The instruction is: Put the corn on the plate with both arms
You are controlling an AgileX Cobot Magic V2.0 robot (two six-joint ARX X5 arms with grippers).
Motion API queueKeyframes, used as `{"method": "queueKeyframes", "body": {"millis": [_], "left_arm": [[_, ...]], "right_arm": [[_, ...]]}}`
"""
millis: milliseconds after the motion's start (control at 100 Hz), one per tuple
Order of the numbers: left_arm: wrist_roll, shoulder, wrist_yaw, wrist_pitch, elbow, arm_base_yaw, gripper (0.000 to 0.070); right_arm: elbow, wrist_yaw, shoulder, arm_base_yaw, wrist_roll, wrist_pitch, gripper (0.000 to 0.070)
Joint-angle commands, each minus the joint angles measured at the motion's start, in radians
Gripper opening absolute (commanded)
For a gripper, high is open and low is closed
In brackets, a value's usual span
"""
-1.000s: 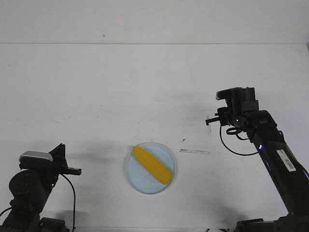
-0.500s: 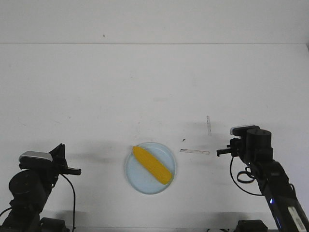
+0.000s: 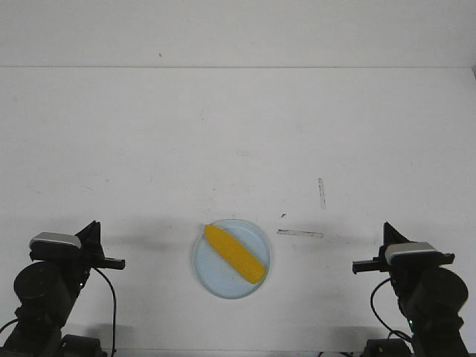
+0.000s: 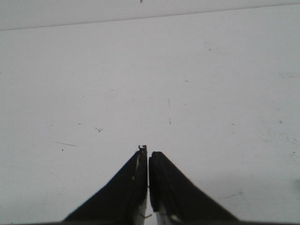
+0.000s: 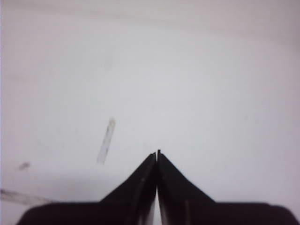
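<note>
While both arms sit folded low at the near corners of the white table, the corn lies on the plate, resting at a slant with its narrower end toward the far left rim and its blunt end toward the near right rim. The cob spans nearly the full width of the pale blue plate and reaches over the rim at its far left tip. Nothing touches it.

The left gripper is closed on nothing, its two black fingers pressed together with only a thin seam between them in the left wrist view, pointing out over bare tabletop flecked with small dark specks. The left arm sits well to the left of the plate, its silver-grey camera block on top.

The right gripper is likewise closed and empty, fingertips meeting at a point. The right wrist view is soft and blurred, so fine detail is hard to make out (a pale strip of tape shows beyond the fingers, and a small dark smudge off to one side may be a scuff). The right arm sits well to the right of the plate.

From the front, two faint strips mark the table to the right of the plate: one flat strip just beside the plate, another short strip farther back, with a tiny dark fleck between them and the plate.
</note>
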Motion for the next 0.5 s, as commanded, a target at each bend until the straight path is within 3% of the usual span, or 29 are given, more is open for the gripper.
{"method": "queueKeyframes", "body": {"millis": [0, 210, 490], "left_arm": [[0.006, 0.004, -0.004, 0.010, 0.006, -0.003, 0.0000], [0.006, 0.003, -0.004, 0.011, 0.006, -0.003, 0.0000], [0.006, 0.003, -0.004, 0.017, 0.006, -0.003, 0.0000]], "right_arm": [[0.003, 0.000, -0.064, 0.000, 0.005, 0.001, 0.0000], [0.003, 0.003, -0.202, 0.000, 0.005, -0.022, 0.0000], [0.003, 0.029, -0.214, 0.000, 0.004, -0.070, 0.0000]]}}
